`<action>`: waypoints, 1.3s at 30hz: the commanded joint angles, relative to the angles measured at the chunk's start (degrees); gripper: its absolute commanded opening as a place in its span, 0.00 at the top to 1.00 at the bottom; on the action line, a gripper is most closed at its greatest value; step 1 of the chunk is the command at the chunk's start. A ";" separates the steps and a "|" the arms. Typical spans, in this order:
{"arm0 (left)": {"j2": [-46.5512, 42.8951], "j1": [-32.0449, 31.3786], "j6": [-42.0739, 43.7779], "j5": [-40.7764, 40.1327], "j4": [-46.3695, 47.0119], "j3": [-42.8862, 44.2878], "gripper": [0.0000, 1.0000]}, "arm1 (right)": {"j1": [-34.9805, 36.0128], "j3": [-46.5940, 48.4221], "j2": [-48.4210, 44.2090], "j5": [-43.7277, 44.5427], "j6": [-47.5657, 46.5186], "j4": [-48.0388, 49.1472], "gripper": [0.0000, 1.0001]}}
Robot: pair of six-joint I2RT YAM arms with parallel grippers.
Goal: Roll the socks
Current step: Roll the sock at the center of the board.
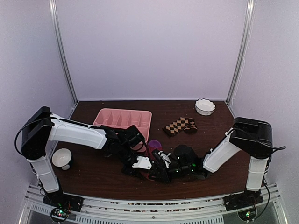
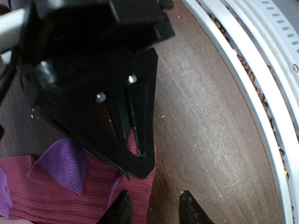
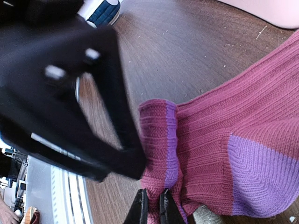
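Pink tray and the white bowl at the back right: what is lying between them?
The checkered sock lies between the pink tray and the white bowl, touching neither; the top view shows it.

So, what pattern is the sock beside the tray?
Sock: brown-and-tan checks, best in the top external view.

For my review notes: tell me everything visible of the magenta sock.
The magenta sock is a soft-looking ribbed knit with a purple patch and a purple band along a folded-over edge. It lies crumpled and partly folded on the brown table, near the front edge between the two arms. The right pincer is shut on its folded edge. The left pincer is open beside it, one fingertip over the sock's rim. In the top view the arms hide most of it.
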 commanded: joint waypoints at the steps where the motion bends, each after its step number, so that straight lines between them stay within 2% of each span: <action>1: 1.73 0.45 1.33 -2.16 0.29 -0.26 0.66 | 0.86 -4.93 4.47 0.47 1.26 -20.12 1.00; 12: 3.75 0.63 1.79 -6.05 1.08 0.31 0.66 | 0.86 -5.05 4.13 -0.50 1.20 -20.37 1.00; 23: 7.36 0.63 3.44 -10.19 1.49 -0.09 0.72 | 0.76 -5.78 3.33 -2.23 1.42 -19.80 1.00; 26: 8.59 0.54 4.07 -11.86 1.37 0.21 0.77 | 0.71 -6.63 3.05 -3.86 2.30 -17.85 1.00; 30: 10.87 0.54 4.32 -11.66 -1.12 1.65 0.91 | 0.58 -8.22 2.08 -4.45 3.19 -15.32 1.00; 33: 12.61 0.54 4.56 -9.63 -4.68 3.18 1.00 | 0.54 -9.44 0.71 -3.41 3.31 -13.75 0.91; 39: 15.92 0.76 3.40 -6.56 -10.74 5.82 0.99 | 0.44 -11.84 -4.13 0.47 2.72 -12.53 0.77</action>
